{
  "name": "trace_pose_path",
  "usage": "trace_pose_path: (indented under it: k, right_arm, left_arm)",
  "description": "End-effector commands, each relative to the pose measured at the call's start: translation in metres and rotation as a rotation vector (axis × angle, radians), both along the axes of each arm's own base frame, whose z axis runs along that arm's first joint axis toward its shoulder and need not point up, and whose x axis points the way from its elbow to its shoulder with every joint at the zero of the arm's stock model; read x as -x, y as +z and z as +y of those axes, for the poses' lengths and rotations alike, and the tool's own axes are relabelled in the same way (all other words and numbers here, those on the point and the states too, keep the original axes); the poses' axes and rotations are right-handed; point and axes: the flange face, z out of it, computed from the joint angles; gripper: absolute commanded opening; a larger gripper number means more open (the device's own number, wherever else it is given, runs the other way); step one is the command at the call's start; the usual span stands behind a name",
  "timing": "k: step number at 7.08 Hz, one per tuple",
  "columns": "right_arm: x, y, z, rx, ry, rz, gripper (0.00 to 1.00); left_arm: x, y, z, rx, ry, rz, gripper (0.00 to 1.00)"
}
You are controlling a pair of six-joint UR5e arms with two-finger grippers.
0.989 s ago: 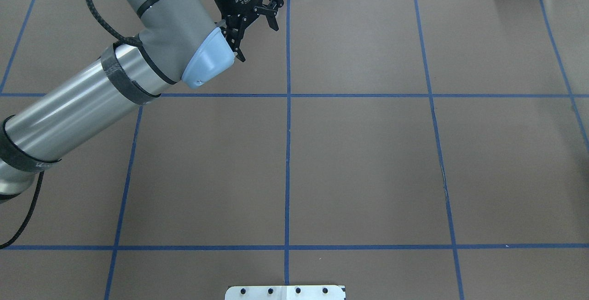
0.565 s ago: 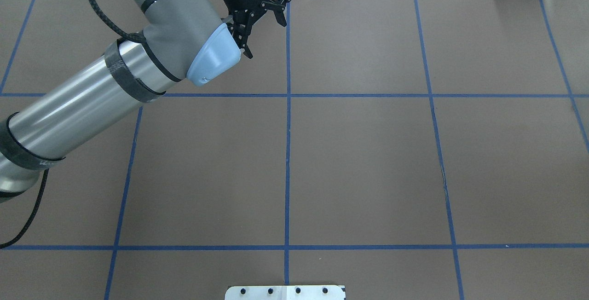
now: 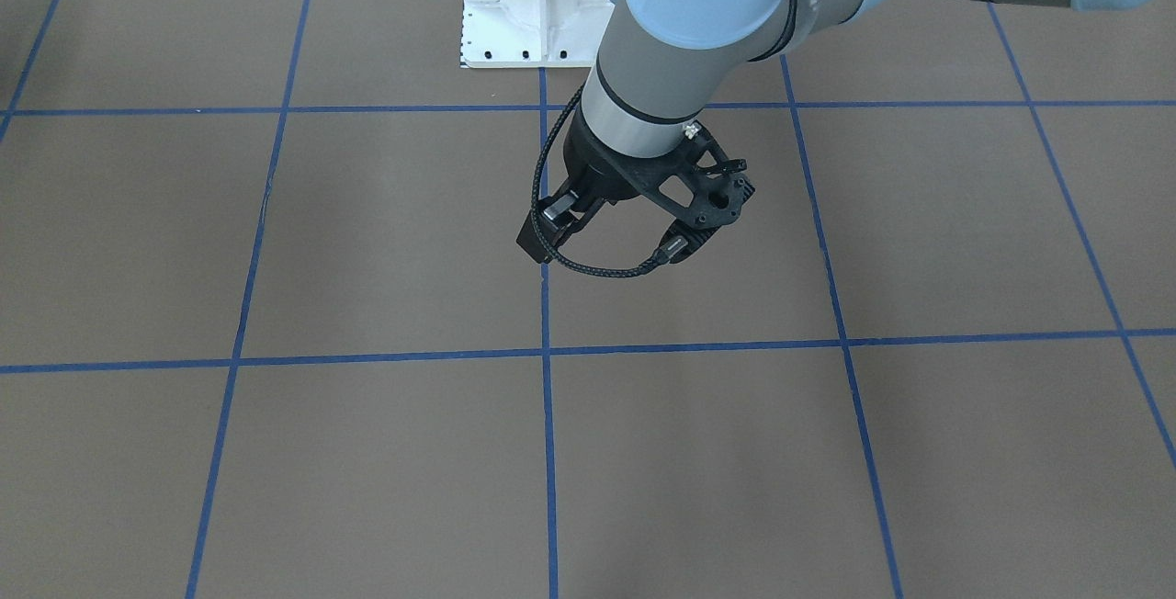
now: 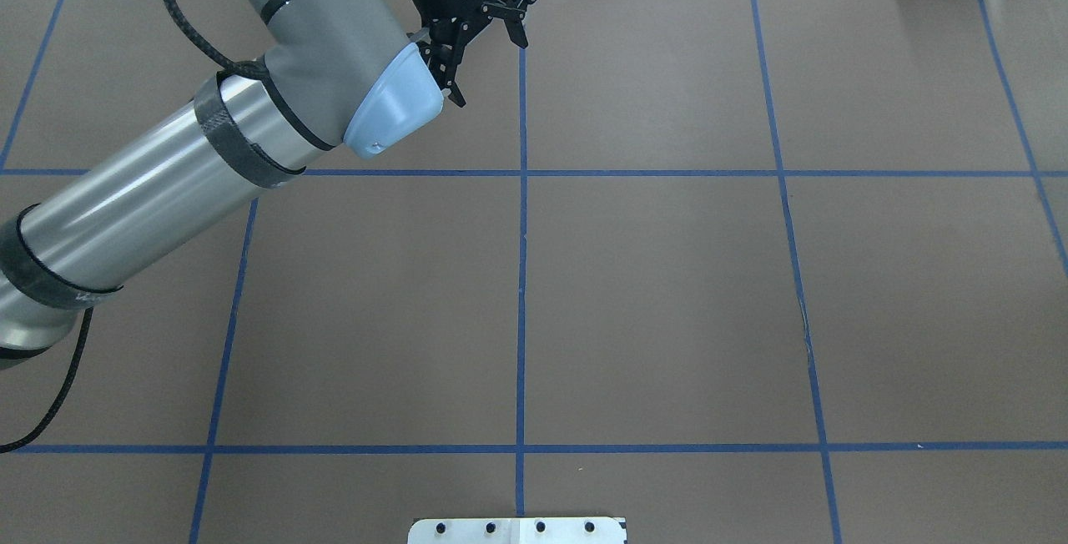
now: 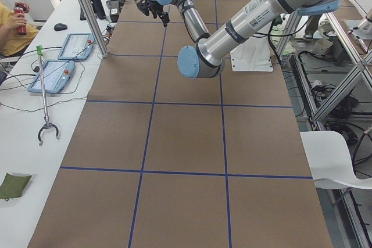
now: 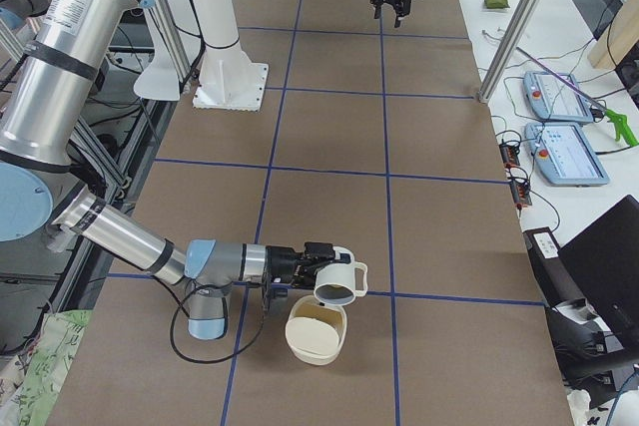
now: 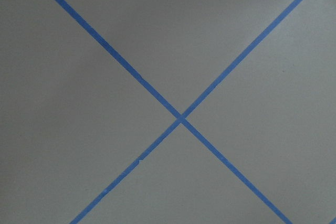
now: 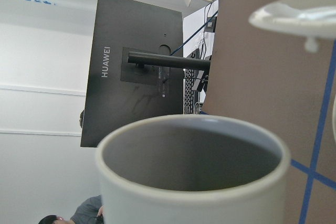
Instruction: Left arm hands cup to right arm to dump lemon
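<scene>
Wide bare table [image 4: 667, 302] — bowl [image 6: 303, 350] just beneath cup [image 6: 339, 276], white pedestal [image 6: 222, 47] at robot's side.

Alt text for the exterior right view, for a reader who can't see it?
At the near arm's right gripper, a cream cup is tipped with its mouth toward a cream bowl just below it on the brown, blue-taped table. At the table's far end, the left gripper hangs above the surface, empty.

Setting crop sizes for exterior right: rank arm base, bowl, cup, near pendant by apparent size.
1. Arm base: largest by far.
2. Near pendant and bowl: too alike to rank, and the bowl sits closer to the camera.
3. Cup: smallest.
</scene>
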Motion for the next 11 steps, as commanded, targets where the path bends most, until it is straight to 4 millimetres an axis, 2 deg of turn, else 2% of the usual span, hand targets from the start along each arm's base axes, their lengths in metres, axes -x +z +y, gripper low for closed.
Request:
trace_pose_path:
  k: [1,3,6,9,11]
  right_arm:
    - [-0.006,0.003,0.009,0.035,0.019,-0.158,0.09]
    - [-0.01,0.002,0.016,0.029,0.025,-0.264,0.11]
    - [-0.023,0.017,0.039,0.049,0.037,-0.435,0.13]
    - [-0.026,0.025,0.044,0.105,0.051,-0.573,0.14]
    - [-0.035,0.022,0.045,0.115,0.058,-0.664,0.14]
  left_arm:
    - [0.004,-0.018,0.006,-0.012,-0.005,0.018,1.0]
    - [0.006,-0.028,0.007,-0.025,-0.019,0.022,1.0]
    - [0.01,-0.036,0.008,-0.045,-0.031,0.026,1.0]
    - [0.015,-0.043,0.011,-0.067,-0.051,0.023,1.0]
    - [0.016,-0.045,0.011,-0.077,-0.059,0.019,1.0]
